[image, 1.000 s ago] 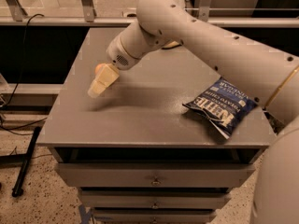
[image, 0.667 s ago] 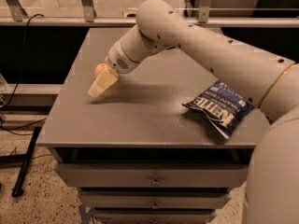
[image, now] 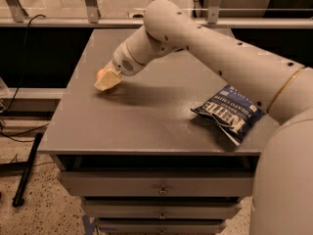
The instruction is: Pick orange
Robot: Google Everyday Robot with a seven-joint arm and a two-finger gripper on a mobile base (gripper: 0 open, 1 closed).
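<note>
Gripper (image: 108,79), well apart from the chip bag (image: 230,112), sits right at the orange (image: 100,74), which peeks out on its far side; hold cannot be told.

A grey table (image: 146,131) with a matte top filled the middle of the scene, and the gripper (image: 108,78) hung low over its far-left part. Under the near edge sat a stack of grey drawers (image: 156,185) with small knobs. A speckled floor (image: 29,214) showed at the near left, where a black bar (image: 27,173) slanted down. A dark cable (image: 22,58) hung at the left. Metal posts (image: 90,1) rose from a pale rail (image: 63,22) along the far side. The light was dim and warm.
</note>
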